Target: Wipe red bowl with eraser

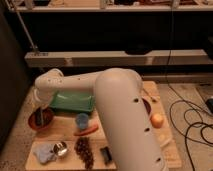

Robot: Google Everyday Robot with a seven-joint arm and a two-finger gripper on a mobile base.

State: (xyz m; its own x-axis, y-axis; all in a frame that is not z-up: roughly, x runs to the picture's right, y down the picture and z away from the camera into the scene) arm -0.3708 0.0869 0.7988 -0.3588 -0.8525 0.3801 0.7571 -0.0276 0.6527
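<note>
1. Red bowl (36, 121): it sits at the left edge of the wooden counter (62, 134). The green tray (72, 102) is just beside it on the right, and the blue cup (82, 120) and carrot (86, 131) are farther right.
2. The white arm (125, 115) reaches across the tray to the bowl. The gripper (43, 115) hangs above the bowl as a dark shape against the darker inside.
3. I cannot tell whether the gripper is spread or clamped. The eraser cannot be made out apart from that dark shape, so a grip on it is likely but not confirmed.
4. Step in hand, as I judge it: the wipe itself, with the gripper well above the bowl's inner surface.
5. The next move calls for short sweeps across the inside under light downward pressure. The strokes should stay within the rim, since a hard sideways push could slide the bowl toward the counter's edge.
</note>
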